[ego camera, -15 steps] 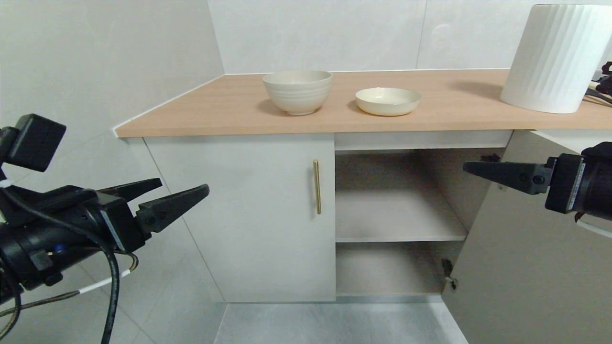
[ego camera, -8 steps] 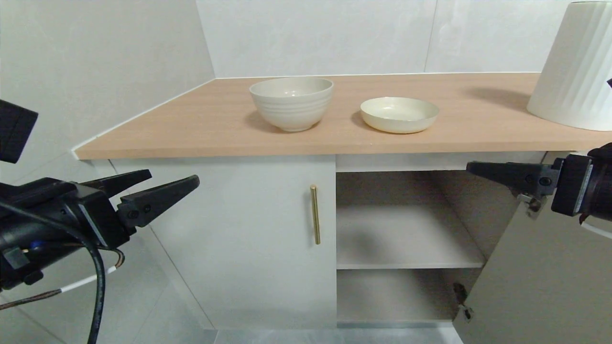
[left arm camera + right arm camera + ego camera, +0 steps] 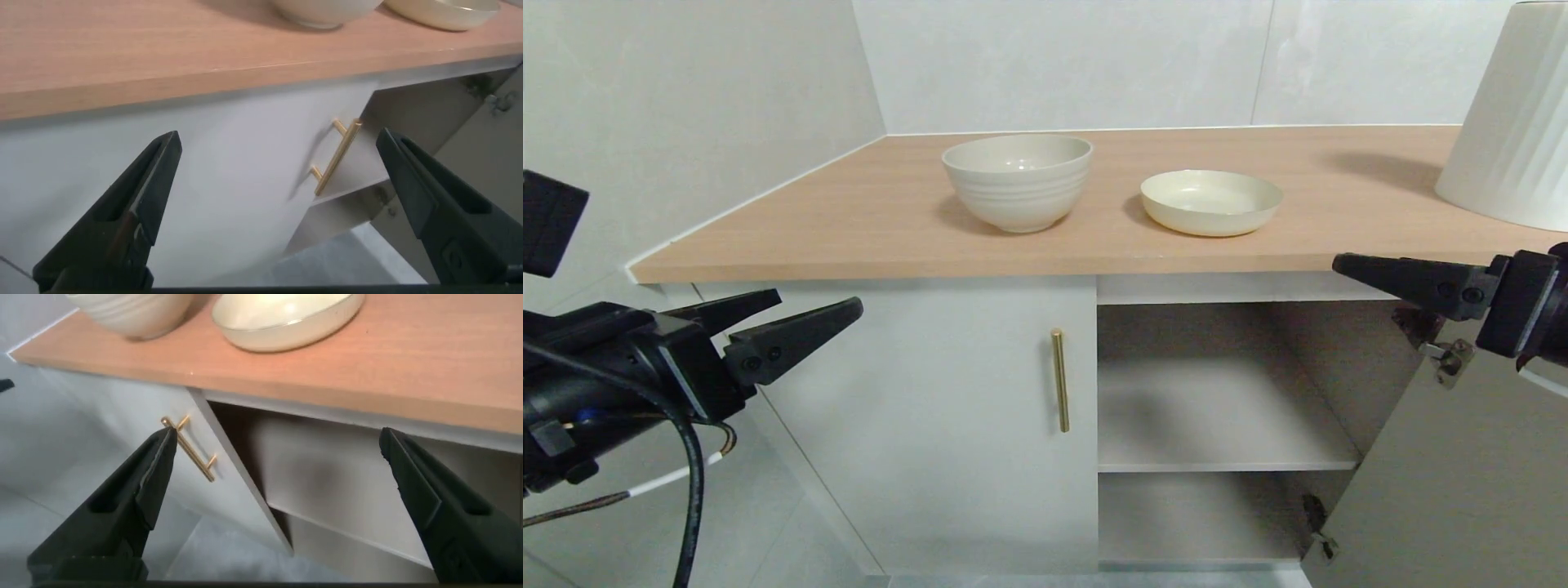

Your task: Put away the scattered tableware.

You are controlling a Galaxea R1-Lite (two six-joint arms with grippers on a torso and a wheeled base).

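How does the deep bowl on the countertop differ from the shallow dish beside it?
The deep bowl stands tall with steep walls; the shallow dish is low and flat. The deep bowl has ridges around its outside; the shallow dish is smooth. The deep bowl is greyish white, the shallow dish warmer cream. Both stand upright, apart, on the wooden countertop.
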